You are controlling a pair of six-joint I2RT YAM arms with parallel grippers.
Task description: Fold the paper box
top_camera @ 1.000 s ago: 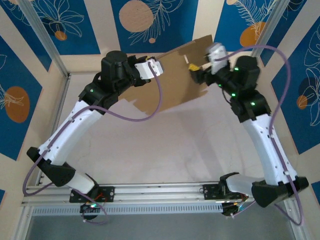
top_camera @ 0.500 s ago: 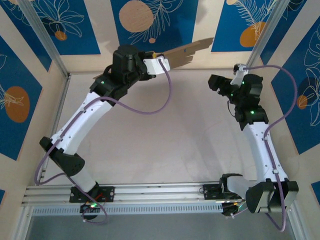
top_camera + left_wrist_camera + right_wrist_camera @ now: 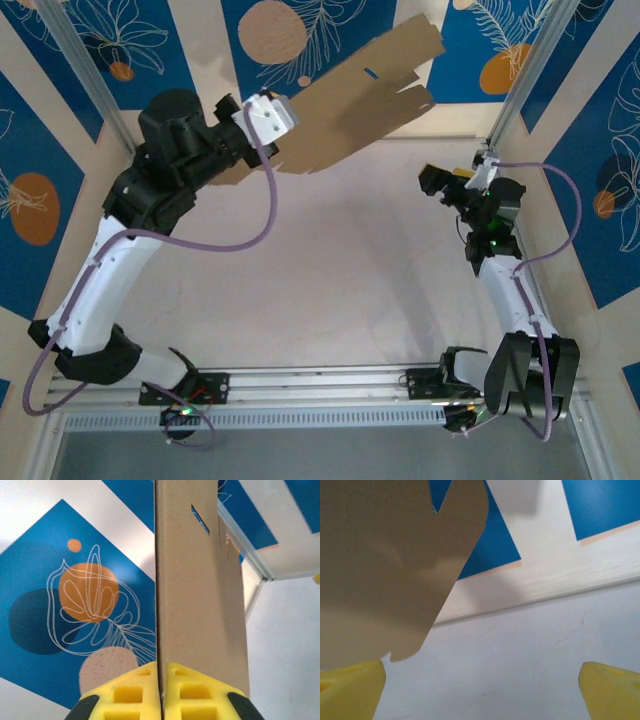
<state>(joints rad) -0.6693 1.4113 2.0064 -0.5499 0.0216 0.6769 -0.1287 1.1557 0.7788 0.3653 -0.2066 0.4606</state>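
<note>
- Left jaws pressed together, yellow pads (image 3: 130,695) pinching the paper box (image 3: 200,605) edge-on. The flat sheet runs straight out beyond them, up off the worktop (image 3: 340,290).
- Right jaws spread wide, empty — a rounded flap hangs up-left of them, apart.
- Step, as I judge it: no fold made yet. Next, the right jaws need that flap.

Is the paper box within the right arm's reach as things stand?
Probably yes: the right end effector is open, the paper box, held aloft by the left end effector, hangs close ahead, and nothing stands between them.
</note>
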